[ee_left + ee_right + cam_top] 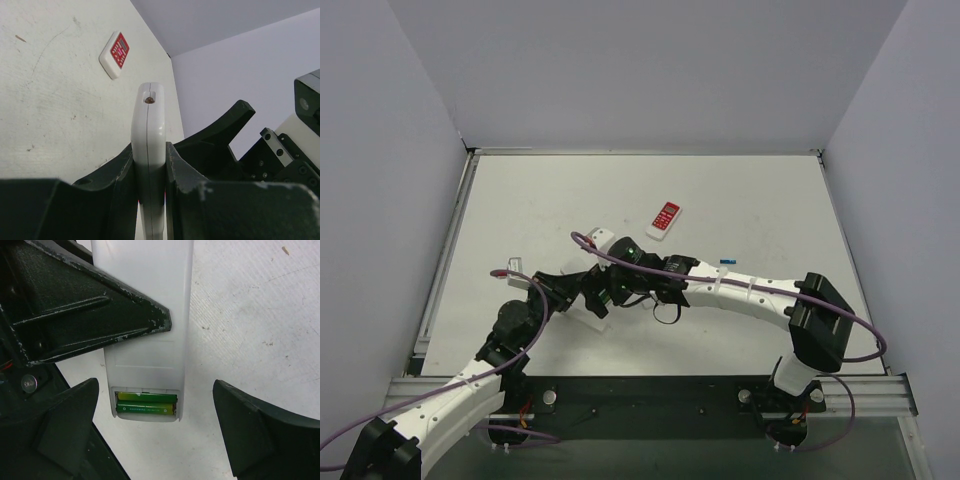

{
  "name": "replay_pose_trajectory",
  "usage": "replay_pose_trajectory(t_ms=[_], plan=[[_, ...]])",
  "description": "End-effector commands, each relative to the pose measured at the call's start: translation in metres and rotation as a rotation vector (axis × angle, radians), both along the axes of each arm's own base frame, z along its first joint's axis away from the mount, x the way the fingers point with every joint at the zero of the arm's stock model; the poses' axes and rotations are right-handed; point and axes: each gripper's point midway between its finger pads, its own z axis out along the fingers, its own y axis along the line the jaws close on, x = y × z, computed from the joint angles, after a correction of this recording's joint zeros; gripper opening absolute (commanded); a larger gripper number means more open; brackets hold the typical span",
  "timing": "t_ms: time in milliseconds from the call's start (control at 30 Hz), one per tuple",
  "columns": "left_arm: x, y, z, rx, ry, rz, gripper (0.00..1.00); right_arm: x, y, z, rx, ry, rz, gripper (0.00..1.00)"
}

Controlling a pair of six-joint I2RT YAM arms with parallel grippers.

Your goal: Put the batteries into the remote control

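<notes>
The left gripper [149, 152] is closest. Its two black fingers [120, 175] are pressed on the flat sides of the white remote [148, 117] and pinch it tight. The remote is held on its thin edge and sticks out past the fingers. At one end of the remote a little slot is open, and two green batteries [146, 404] lie in it side by side. Farther back on the white table [520, 200] lies a small red-faced remote [665, 217], well apart from the arms. The right gripper [155, 390] hangs over the slot end with its fingers [250, 430] spread wide, one on each side, and holds nothing. To the right, a blue battery [727, 261] lies on the table just beside the right arm.
</notes>
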Motion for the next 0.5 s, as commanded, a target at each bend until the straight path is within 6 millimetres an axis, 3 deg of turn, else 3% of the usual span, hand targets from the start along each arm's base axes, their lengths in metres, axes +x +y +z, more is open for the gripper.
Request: replay_pose_trajectory(t_ms=[0, 167, 200, 233, 267, 333, 367, 467], plan=[[-0.004, 0.0, 0.004, -0.038, -0.034, -0.012, 0.0, 0.0, 0.01, 0.012, -0.009, -0.029, 0.031, 0.85], [-0.005, -0.002, 0.005, -0.025, -0.041, -0.028, 0.0, -0.002, -0.001, 0.005, -0.059, -0.036, 0.027, 0.54], [-0.005, -0.003, 0.005, -0.016, -0.043, -0.031, 0.03, -0.002, -0.005, 0.003, -0.077, -0.044, 0.028, 0.42], [-0.006, -0.003, 0.001, -0.004, -0.034, -0.036, 0.09, -0.002, -0.011, 0.0, -0.094, -0.05, 0.023, 0.35], [-0.006, -0.003, 0.001, 0.003, -0.038, -0.036, 0.28, -0.003, -0.015, 0.003, -0.098, -0.06, 0.022, 0.3], [-0.007, -0.002, -0.007, 0.042, -0.025, -0.04, 0.44, -0.005, -0.026, 0.0, -0.132, -0.065, 0.031, 0.18], [-0.006, -0.002, 0.005, 0.041, -0.051, -0.038, 0.57, -0.008, -0.036, -0.001, -0.145, -0.062, 0.035, 0.17], [-0.006, 0.002, 0.004, 0.121, -0.053, -0.03, 0.7, -0.015, -0.058, -0.011, -0.197, -0.061, 0.064, 0.15]])
